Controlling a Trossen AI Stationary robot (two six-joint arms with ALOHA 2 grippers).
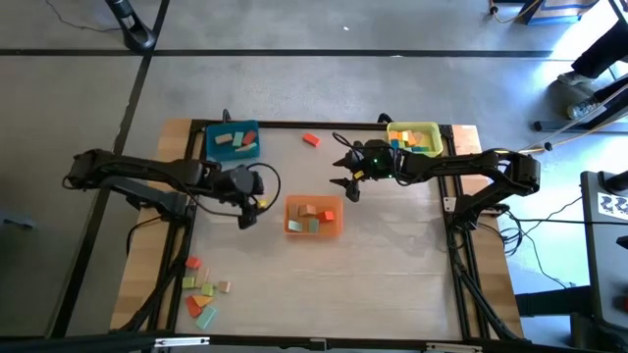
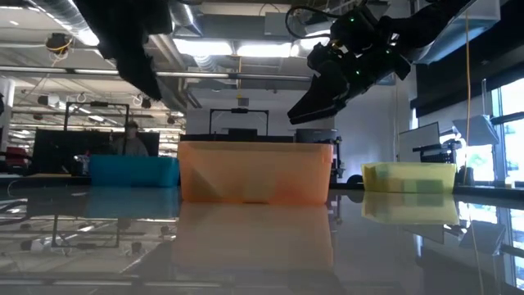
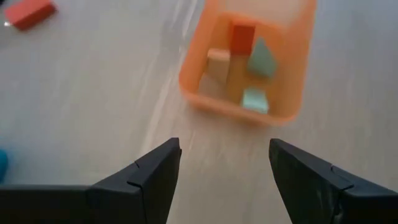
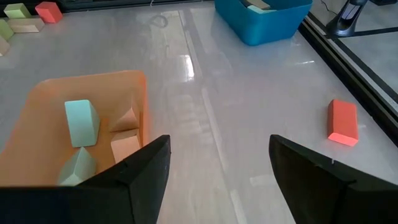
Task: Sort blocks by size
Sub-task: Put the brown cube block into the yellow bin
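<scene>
Mid-sort, between picks. Both tools are empty with jaws part open; nothing is held in either wrist view.

Left tool [image 1: 247, 218] hovers above the bench [image 1: 392, 255] just left of the orange tray [image 1: 335, 231]. Right tool [image 1: 345, 186] hangs above the bench between the orange tray and the yellow tray [image 1: 395, 128], also clear of the surface in the low view.

Block status:
- orange tray holds several blocks: red, tan, light blue
- blue tray [image 1: 208, 144] holds a few tan/green ones
- yellow tray holds orange and green ones
- lone red block [image 1: 311, 140] lies loose on the bench between the blue and yellow trays, near the back edge
- loose pile [image 1: 201, 294] of red, orange, green, tan and light blue blocks sits at the front-left corner, well apart from all trays

Judgement: sorting is partly done, two loose groups remain.

Next move, likely: the right tool is nearest the red block, which shows ahead of its fingers [image 4: 149, 168] in its wrist view. It needs to reach forward, descend with jaws straddling the block, and close. The left tool would take the front-left pile, which calls for a short move toward that corner. Which tray the red block belongs in can't be judged from here.
</scene>
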